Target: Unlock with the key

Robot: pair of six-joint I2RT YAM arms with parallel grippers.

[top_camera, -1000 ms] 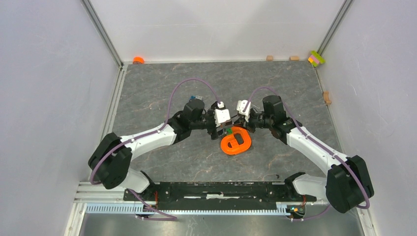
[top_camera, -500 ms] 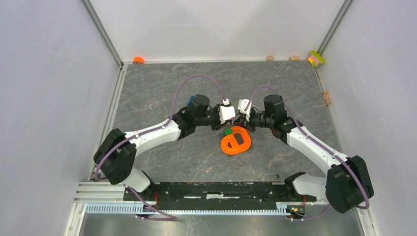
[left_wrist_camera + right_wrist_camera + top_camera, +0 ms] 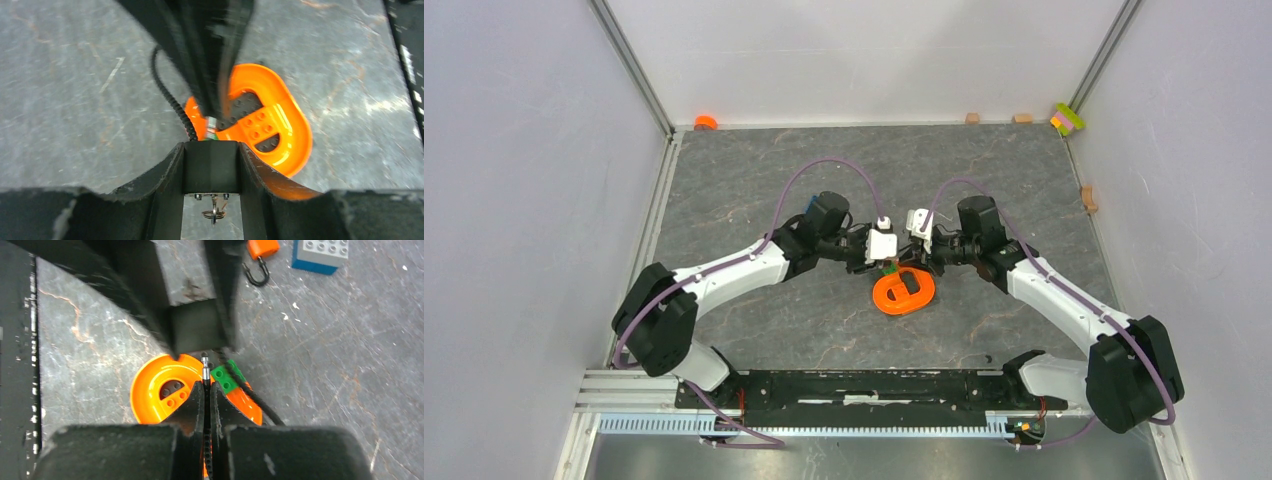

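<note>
The free end of the lock's cable sits pinched in my right gripper (image 3: 206, 386), whose fingers are almost fully together, with only the short silvery pin poking out past the tips. The pin tip is right at the face of the black lock (image 3: 195, 332).

My left gripper (image 3: 210, 147) clamps the lock body across its width, jaws spread only as wide as the block. In the last second my left arm has swung in and rolled, taking hold of the lock, while my right arm barely shifted. I judge the unlocking all but done, with the key in the lock and the cable end out of it.

The lock's thin black cable (image 3: 170, 97) trails away beside it. Both grippers hang over the orange ring (image 3: 285, 125) and its green brick (image 3: 225, 377). All this is at the middle of the table (image 3: 754, 180), about midway between its left and right edges.
</note>
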